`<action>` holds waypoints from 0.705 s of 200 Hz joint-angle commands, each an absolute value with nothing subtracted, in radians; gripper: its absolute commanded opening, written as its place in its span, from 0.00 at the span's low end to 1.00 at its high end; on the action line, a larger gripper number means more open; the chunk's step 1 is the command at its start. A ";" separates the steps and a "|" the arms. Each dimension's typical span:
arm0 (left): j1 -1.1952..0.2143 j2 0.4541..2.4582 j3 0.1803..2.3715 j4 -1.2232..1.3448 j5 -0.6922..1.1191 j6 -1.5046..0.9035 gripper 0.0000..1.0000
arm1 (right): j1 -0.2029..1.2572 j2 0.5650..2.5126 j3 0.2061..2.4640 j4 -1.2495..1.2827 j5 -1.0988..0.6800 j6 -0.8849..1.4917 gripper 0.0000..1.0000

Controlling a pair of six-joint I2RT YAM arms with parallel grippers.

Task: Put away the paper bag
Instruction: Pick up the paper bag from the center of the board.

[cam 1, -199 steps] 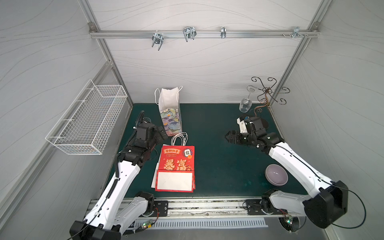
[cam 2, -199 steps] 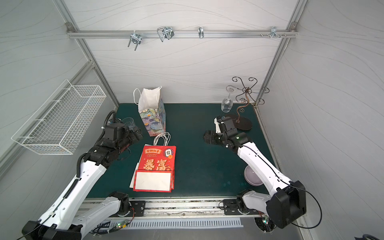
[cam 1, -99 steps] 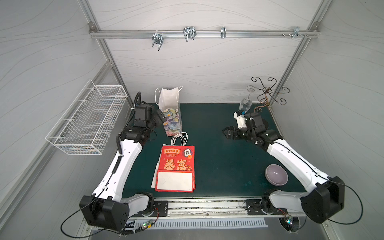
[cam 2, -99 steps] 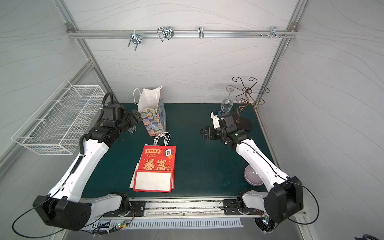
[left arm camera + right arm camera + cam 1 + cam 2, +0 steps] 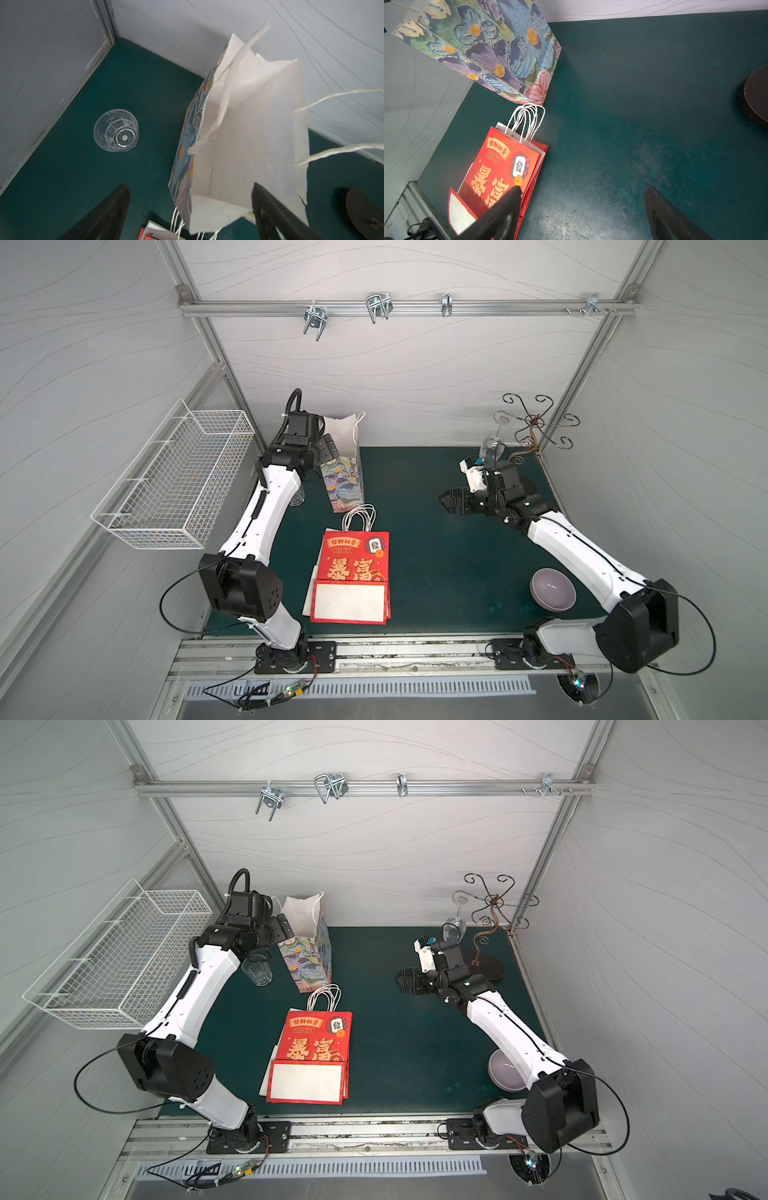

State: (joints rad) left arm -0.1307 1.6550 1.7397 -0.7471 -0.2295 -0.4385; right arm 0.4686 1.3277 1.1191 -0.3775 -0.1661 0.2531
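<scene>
my left jaws: wide apart, at the top edge of the flower paper bag (image 5: 343, 479) | bag: stands upright at the back of the table (image 5: 436, 572), beside a clear cup (image 5: 257, 971) | red bags (image 5: 356, 568): flat in front of it | my right jaws: apart, holding nothing

Arms extended; left pincer (image 5: 329, 446) and right pincer (image 5: 446, 503) both spread wide.
</scene>
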 commanded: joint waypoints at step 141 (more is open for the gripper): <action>-0.114 1.897 2.000 -0.786 -0.253 -0.368 0.27 | 0.455 1.288 1.079 -0.313 -0.175 0.238 0.91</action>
State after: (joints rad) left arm -0.1184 1.8786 1.9469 -0.7971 -0.2466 -0.3920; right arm 0.4629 1.3247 1.0908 -0.3370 -0.1741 0.2569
